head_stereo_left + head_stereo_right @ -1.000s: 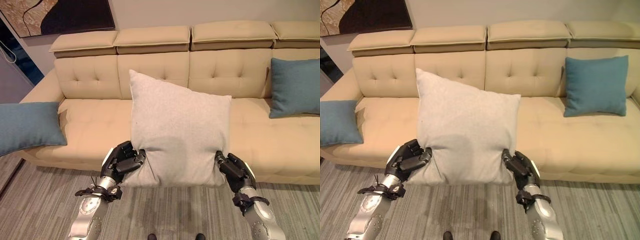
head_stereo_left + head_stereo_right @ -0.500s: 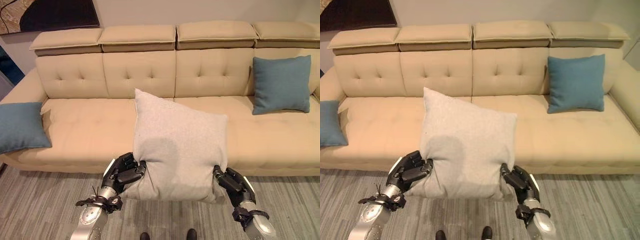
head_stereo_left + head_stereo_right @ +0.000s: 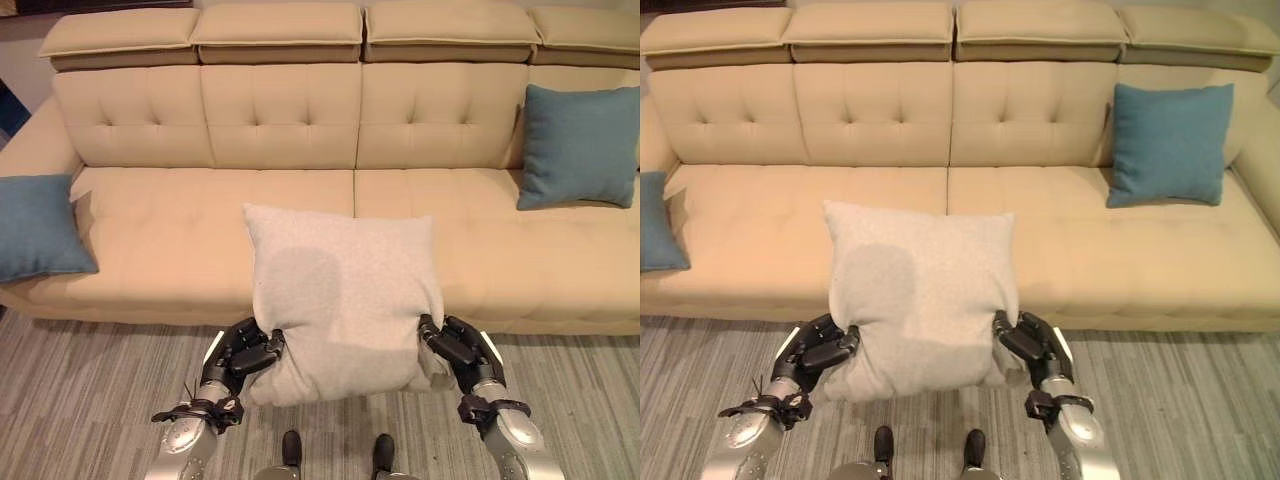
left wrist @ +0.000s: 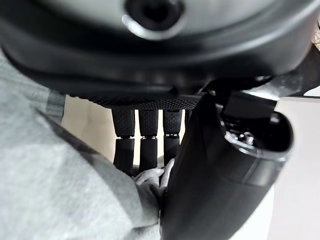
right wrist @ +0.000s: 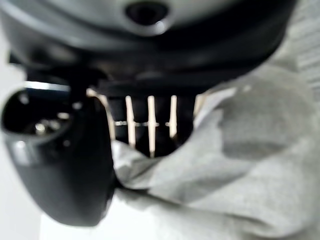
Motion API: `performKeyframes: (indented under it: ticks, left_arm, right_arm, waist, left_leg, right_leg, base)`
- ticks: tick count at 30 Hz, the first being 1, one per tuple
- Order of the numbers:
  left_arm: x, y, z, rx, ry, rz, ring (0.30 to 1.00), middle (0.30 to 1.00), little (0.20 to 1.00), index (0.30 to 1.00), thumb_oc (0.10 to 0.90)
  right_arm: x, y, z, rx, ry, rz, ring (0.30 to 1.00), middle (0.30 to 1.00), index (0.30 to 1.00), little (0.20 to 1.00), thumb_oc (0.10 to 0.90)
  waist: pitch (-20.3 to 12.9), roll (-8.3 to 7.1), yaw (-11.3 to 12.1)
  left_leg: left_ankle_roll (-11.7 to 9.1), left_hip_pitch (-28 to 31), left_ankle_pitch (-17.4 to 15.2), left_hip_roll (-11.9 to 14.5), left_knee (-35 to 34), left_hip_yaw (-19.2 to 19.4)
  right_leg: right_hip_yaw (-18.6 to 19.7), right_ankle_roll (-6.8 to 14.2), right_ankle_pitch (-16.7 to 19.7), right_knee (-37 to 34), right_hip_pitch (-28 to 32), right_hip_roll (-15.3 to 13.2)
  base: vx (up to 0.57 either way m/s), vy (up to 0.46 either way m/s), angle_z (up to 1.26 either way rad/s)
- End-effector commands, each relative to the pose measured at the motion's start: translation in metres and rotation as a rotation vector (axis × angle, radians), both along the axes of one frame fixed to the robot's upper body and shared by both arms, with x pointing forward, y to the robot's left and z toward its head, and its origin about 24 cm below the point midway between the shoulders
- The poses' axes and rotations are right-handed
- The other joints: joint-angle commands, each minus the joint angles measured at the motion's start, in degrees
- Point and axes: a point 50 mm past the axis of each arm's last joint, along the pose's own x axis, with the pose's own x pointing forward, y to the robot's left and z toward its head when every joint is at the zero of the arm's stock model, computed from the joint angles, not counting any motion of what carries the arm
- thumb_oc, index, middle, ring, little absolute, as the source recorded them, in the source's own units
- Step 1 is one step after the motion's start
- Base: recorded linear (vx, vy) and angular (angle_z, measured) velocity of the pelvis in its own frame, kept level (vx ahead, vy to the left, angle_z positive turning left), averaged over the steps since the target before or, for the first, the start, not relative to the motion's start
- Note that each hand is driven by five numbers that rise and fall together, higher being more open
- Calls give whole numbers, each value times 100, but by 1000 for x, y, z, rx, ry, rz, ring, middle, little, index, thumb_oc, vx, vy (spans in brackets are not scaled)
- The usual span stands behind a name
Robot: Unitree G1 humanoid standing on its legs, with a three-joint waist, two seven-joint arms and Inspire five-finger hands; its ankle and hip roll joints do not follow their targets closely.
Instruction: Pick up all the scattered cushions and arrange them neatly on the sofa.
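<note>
A large light grey cushion (image 3: 345,300) hangs in front of the beige sofa (image 3: 180,215), over the floor by the seat's front edge. My left hand (image 3: 243,357) is shut on its lower left corner, and the wrist view shows the grey cloth (image 4: 75,190) pinched between thumb and fingers. My right hand (image 3: 456,349) is shut on the lower right corner, with the cloth (image 5: 225,170) caught the same way. A blue cushion (image 3: 38,225) lies on the sofa's left end. Another blue cushion (image 3: 578,145) leans upright against the backrest at the right.
The sofa seat (image 3: 200,200) between the two blue cushions is bare. Grey striped carpet (image 3: 80,390) covers the floor before the sofa.
The camera has tipped down and the sofa sits higher in view. The grey cushion has come lower and now hangs squarer, both hands still gripping its lower corners.
</note>
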Motion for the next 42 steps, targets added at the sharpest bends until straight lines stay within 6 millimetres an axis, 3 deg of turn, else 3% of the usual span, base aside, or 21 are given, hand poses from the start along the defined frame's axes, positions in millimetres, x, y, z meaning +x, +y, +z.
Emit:
performKeyframes:
  ticks: [1, 4, 8, 11, 15, 19, 22, 23, 25, 27, 29, 32, 34, 38, 42]
  left_arm:
    - [31, -25, 63, -26, -348, -144, 300, 300, 300, 300, 400]
    - [30, -21, 63, -5, -342, -140, 300, 300, 300, 300, 400]
    - [29, -20, 60, 8, -330, -148, 300, 300, 300, 300, 400]
    - [29, -25, 58, 0, -323, -168, 300, 300, 300, 300, 400]
    - [32, -30, 59, 0, -324, -182, 300, 300, 300, 300, 400]
    - [36, -36, 60, -13, -336, -201, 300, 300, 300, 300, 400]
    - [38, -44, 59, -35, -336, -223, 300, 300, 300, 300, 400]
    - [39, -46, 61, -41, -342, -226, 300, 300, 300, 300, 400]
    - [42, -48, 64, -45, -354, -234, 300, 300, 300, 300, 400]
    - [43, -48, 65, -52, -359, -233, 300, 300, 300, 300, 400]
    - [42, -48, 63, -49, -350, -234, 300, 300, 300, 300, 400]
    - [41, -48, 61, -46, -339, -237, 300, 300, 300, 300, 400]
    - [40, -48, 60, -39, -333, -239, 300, 300, 300, 300, 400]
    - [39, -47, 61, -33, -334, -231, 300, 300, 300, 300, 400]
    - [32, -39, 57, -21, -310, -215, 300, 300, 300, 300, 400]
  right_arm:
    - [41, 44, 97, 89, -538, 179, 300, 300, 300, 300, 400]
    - [44, 51, 99, 96, -543, 201, 300, 300, 300, 300, 400]
    - [42, 56, 98, 116, -545, 218, 300, 300, 300, 300, 400]
    - [42, 54, 97, 94, -538, 219, 300, 300, 300, 300, 400]
    - [43, 49, 96, 39, -525, 217, 300, 300, 300, 300, 400]
    - [41, 42, 93, 12, -507, 207, 300, 300, 300, 300, 400]
    - [37, 30, 90, -4, -494, 165, 300, 300, 300, 300, 400]
    - [36, 26, 90, -5, -493, 153, 300, 300, 300, 300, 400]
    - [36, 25, 91, 3, -496, 150, 300, 300, 300, 300, 400]
    - [36, 23, 90, 6, -488, 147, 300, 300, 300, 300, 400]
    - [35, 21, 89, -3, -481, 144, 300, 300, 300, 300, 400]
    - [35, 19, 89, -7, -478, 137, 300, 300, 300, 300, 400]
    - [36, 19, 87, -5, -469, 128, 300, 300, 300, 300, 400]
    - [37, 19, 86, -2, -467, 119, 300, 300, 300, 300, 400]
    - [38, 30, 85, 20, -466, 157, 300, 300, 300, 300, 400]
  waist:
    - [-627, -194, 150]
    - [-554, -197, 166]
    - [-451, -83, 62]
    - [-425, -28, -46]
    - [-395, -62, -164]
    - [-442, -112, -279]
    - [-507, -151, -386]
    - [-461, -187, -416]
    - [-363, -251, -459]
    - [-354, -311, -460]
    - [-378, -357, -432]
    - [-401, -349, -392]
    - [-413, -298, -309]
    - [-400, -288, -195]
    - [-595, -285, -65]
  left_leg:
    - [-116, -389, -533, 88, 629, -196]
    - [73, -229, -662, 23, 666, -125]
    - [264, 46, -803, -42, 582, -135]
    - [284, 252, -862, -113, 432, -254]
    - [248, 457, -960, -186, 308, -391]
    - [84, 687, -1155, -165, 322, -592]
    - [-203, 565, -1213, 71, 798, -519]
    - [-315, 324, -1055, 192, 1245, -463]
    - [-374, -241, -852, 284, 2111, -484]
    - [-321, -433, -860, 365, 2261, -367]
    - [-261, -555, -960, 354, 2003, -321]
    - [-227, -584, -853, 276, 1564, -403]
    - [-306, -743, -356, 214, 880, -527]
    - [-337, -990, -93, 195, 646, -545]
    - [-199, -605, -258, 148, 550, -440]
  right_leg:
    - [-273, 279, -1168, 831, 611, 61]
    - [-198, 442, -971, 1733, 256, -159]
    - [32, 498, -800, 2638, -329, -148]
    - [226, 377, -936, 2202, -482, -4]
    - [369, 386, -636, 1344, -747, 46]
    - [552, 368, -527, 1013, -652, 172]
    - [335, 231, -616, 790, -328, 218]
    - [269, 174, -637, 709, -222, 223]
    - [183, 45, -657, 589, -101, 266]
    - [129, -36, -735, 451, 34, 322]
    - [107, -46, -800, 358, 149, 327]
    - [126, -40, -855, 327, 217, 389]
    - [195, -41, -971, 279, 386, 529]
    - [289, -43, -1098, 292, 563, 613]
    - [405, 67, -1283, 608, 733, 472]
  base:
    - [137, 209, -51]
    - [93, 166, -35]
    - [96, 153, -25]
    - [156, 40, 1]
    - [175, -58, 10]
    - [260, -165, 58]
    - [194, -221, 48]
    - [98, -218, 80]
    - [34, -197, 82]
    - [84, -154, 15]
    - [154, -70, 9]
    - [152, -3, -1]
    - [184, 28, -9]
    - [179, 57, -13]
    - [315, 229, -51]
